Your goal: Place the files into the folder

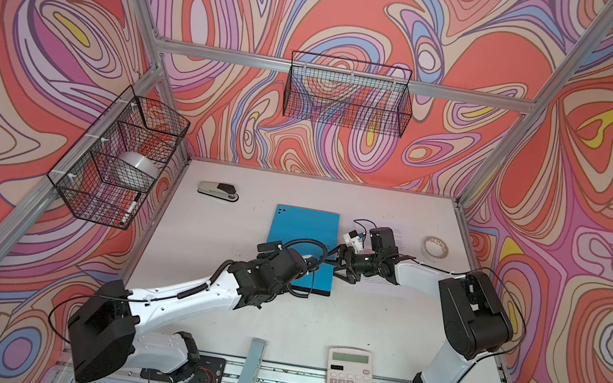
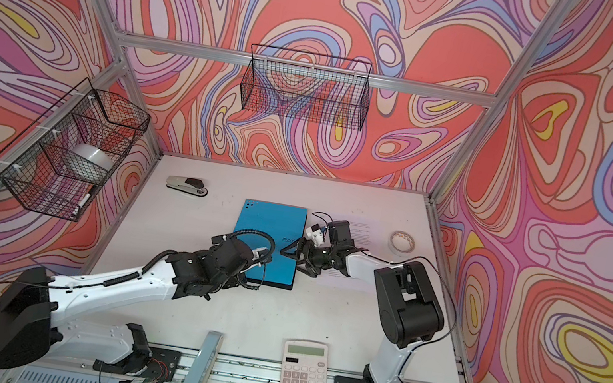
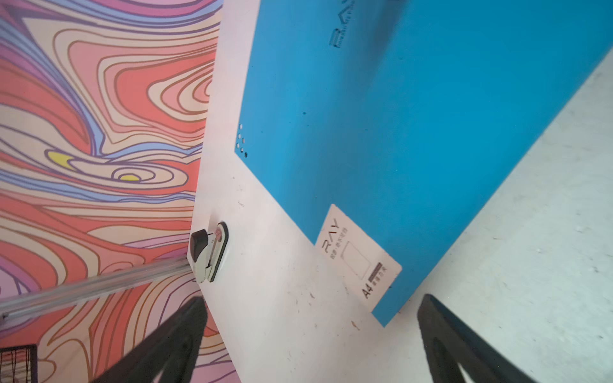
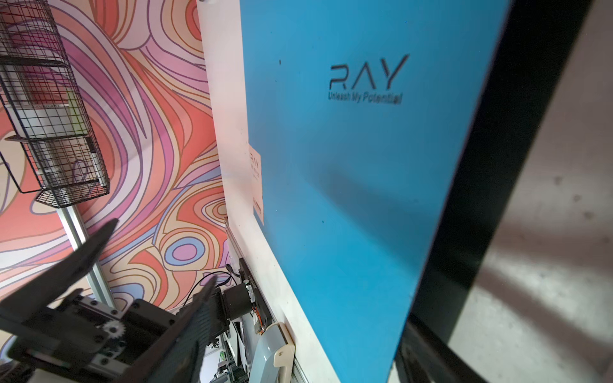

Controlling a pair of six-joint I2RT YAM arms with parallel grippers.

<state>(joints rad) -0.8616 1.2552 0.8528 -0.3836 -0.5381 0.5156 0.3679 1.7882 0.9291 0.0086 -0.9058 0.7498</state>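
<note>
At the centre of the frame in both top views, the folder (image 1: 304, 234) lies flat on the table (image 1: 315, 329), blue cover up and raised a little at its right side. Just right of it the files (image 1: 410, 238) lie flat as pale printed sheets, largely covered by the right arm (image 1: 474, 309); whether they touch the folder cannot be told. The right gripper (image 2: 294, 262) extends from the right to the folder's right edge, its jaws spread wide with nothing clamped. The left arm (image 1: 185, 299) rises from the lower left and ends over the folder's lower left part; its tip is hidden beneath the wrist housing. A stapler (image 1: 218, 190) sits at the upper left of the table, a tape roll (image 1: 434, 248) at the upper right, a calculator (image 1: 349, 381) at the lower edge.

Seen from the left wrist, the left gripper (image 3: 313, 298) shows both black jaws far apart and bare; a corner of the folder, next to its white label sticker (image 3: 356, 257), lies on the table ahead, between them.

Seen from the right wrist, the blue cover with its RAY mark (image 4: 368, 74) fills most of the picture, a black band running along its edge. The right gripper's jaws stand wide on either side of that edge; whether either touches the folder cannot be told.
</note>
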